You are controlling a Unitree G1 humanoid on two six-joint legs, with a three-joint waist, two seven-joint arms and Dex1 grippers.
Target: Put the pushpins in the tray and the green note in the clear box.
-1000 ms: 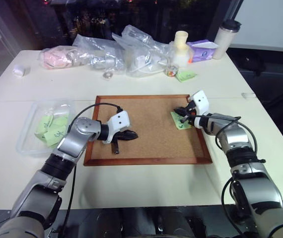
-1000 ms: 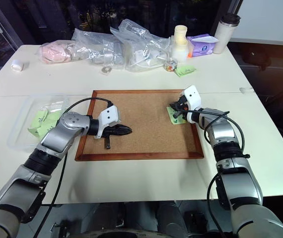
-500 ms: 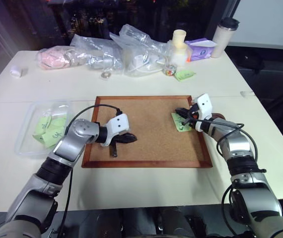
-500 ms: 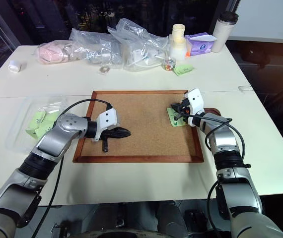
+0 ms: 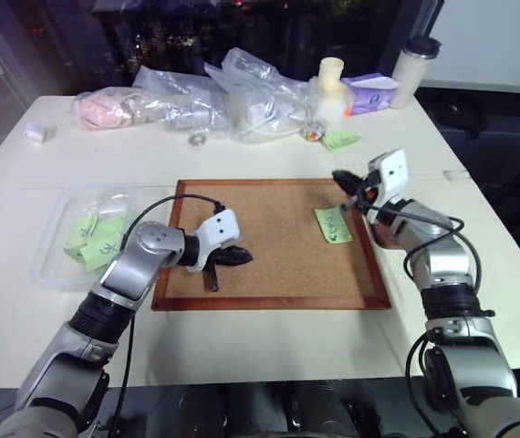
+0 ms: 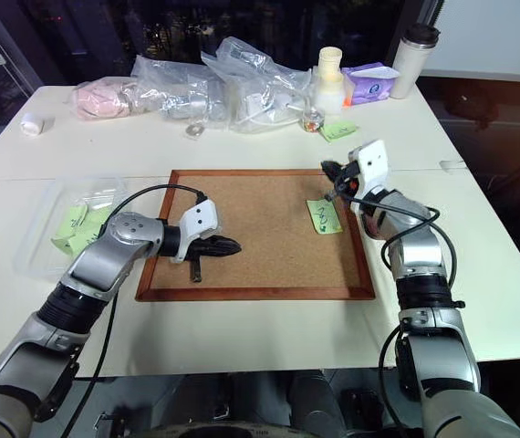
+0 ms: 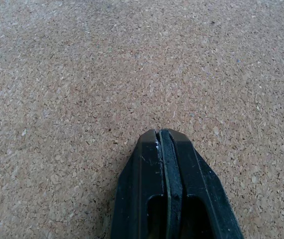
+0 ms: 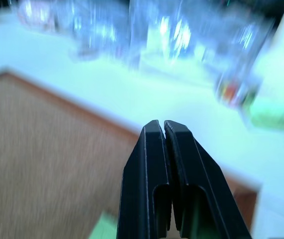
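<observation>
A: From the head views, what has changed?

B: The right gripper has come up off the note and now hangs over the far right corner of the board. A moment ago its tips were down on that note. The note has not gone with it. It lies flat near the board's right edge.

A: So a pin was pulled?

B: That is my guess, since the note looks free now. No pin is large enough to make out, on the note or at the tips.

A: And the other arm?

B: The left gripper has stayed low over the near left part of the board. The box sits on the table just left of the board, with green slips already in it.

A: Left wrist view?

B: Its jaws are pressed together with nothing between them. The tips sit just above bare cork.

A: Right wrist view?

B: Jaws together there too, pointing out past the board's far edge. Whether a pin is pinched in the seam I cannot tell. The note's corner shows beside them, below.
</observation>
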